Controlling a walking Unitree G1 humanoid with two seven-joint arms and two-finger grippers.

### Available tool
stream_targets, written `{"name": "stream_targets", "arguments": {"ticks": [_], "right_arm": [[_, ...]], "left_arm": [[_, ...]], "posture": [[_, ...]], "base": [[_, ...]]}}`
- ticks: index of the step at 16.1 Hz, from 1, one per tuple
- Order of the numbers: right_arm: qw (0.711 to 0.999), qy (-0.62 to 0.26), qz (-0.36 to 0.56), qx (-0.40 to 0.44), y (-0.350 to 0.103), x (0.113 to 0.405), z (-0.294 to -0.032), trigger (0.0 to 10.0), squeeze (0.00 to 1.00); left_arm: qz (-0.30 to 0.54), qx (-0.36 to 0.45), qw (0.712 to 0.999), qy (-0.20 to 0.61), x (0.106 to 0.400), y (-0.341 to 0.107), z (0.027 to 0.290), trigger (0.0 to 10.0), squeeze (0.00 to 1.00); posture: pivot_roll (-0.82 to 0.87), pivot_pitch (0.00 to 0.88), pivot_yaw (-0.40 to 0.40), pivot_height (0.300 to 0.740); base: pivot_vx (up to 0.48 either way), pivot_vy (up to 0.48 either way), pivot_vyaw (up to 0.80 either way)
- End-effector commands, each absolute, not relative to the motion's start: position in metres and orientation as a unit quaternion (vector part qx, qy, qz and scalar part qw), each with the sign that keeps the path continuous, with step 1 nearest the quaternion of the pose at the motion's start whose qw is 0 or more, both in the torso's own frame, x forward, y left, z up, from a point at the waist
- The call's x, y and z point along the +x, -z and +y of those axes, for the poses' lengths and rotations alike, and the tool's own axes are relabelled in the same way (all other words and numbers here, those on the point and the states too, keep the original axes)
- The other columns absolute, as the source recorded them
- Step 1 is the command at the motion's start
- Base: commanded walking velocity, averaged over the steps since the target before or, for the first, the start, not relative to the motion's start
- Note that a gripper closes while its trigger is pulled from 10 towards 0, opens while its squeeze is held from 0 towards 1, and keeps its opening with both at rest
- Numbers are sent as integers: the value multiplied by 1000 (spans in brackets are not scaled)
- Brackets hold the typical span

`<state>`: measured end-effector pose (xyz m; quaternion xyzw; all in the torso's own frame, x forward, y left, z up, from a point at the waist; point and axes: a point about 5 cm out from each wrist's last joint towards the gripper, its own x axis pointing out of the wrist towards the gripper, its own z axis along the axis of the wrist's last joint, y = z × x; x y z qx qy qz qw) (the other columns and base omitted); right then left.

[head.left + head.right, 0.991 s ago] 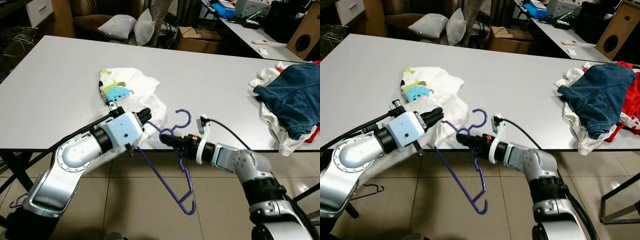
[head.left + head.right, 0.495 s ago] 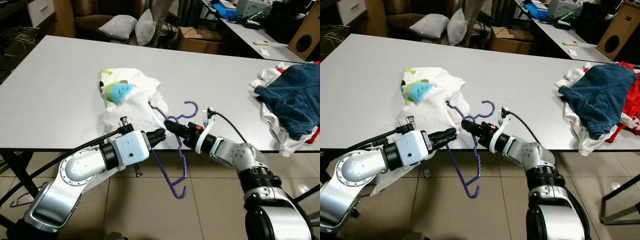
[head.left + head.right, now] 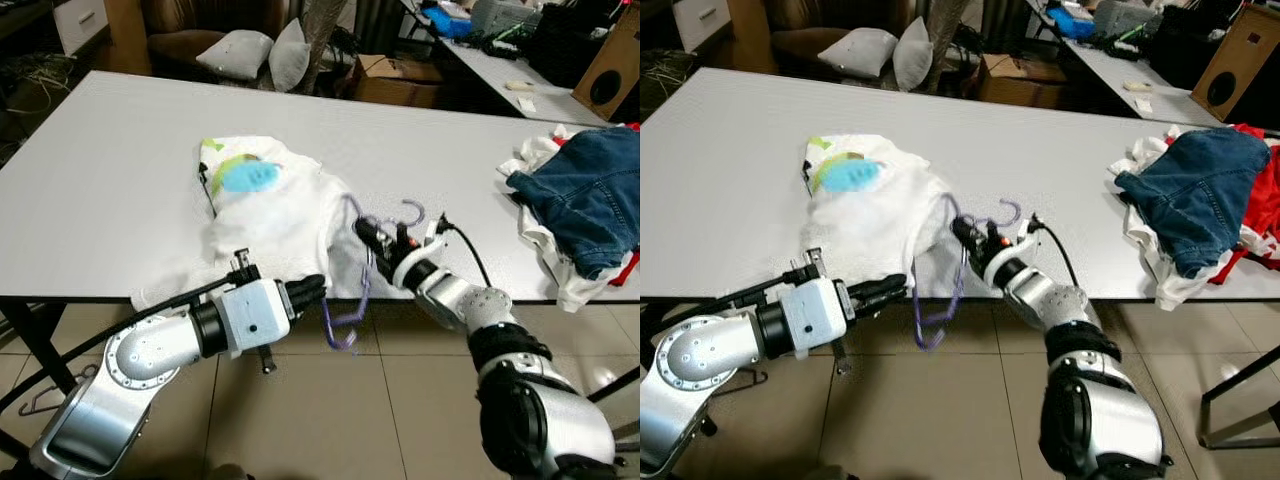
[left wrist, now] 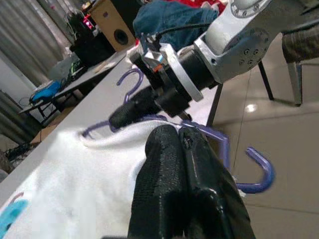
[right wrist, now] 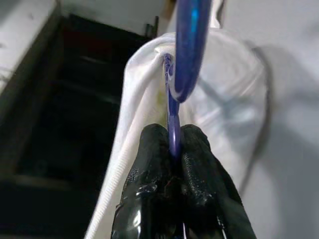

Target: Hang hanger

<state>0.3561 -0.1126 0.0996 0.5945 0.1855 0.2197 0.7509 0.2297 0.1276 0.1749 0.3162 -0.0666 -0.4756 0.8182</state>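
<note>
right end effector [image 5: 172,149] clamps purple hanger [image 3: 350,300] | hanger inside white garment [image 3: 270,215]

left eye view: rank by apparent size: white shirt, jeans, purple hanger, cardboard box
1. White shirt, largest spread on the table.
2. Jeans, cut off by the frame edge, so likely under-read.
3. Purple hanger, thin, blurred and partly inside the shirt.
4. Cardboard box, far back, so its small look is partly distance.

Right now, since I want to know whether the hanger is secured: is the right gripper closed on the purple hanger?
Yes, the right gripper is clamped on the thin bar of the purple hanger in the right wrist view.
</note>
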Motion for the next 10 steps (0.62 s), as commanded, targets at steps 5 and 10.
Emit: {"name": "stream_targets", "arguments": {"ticks": [5, 10], "right_arm": [[701, -155, 118, 686, -119, 375, -110, 10000, 0], [676, -139, 118, 714, -128, 381, -98, 10000, 0]], "left_arm": [[-56, 297, 816, 493, 227, -173, 122, 0, 0], [-56, 311, 812, 490, 231, -172, 120, 0, 0]], "posture": [[232, 0, -148, 740], [235, 0, -154, 740]], "base": [[0, 0, 0], [0, 0, 0]]}}
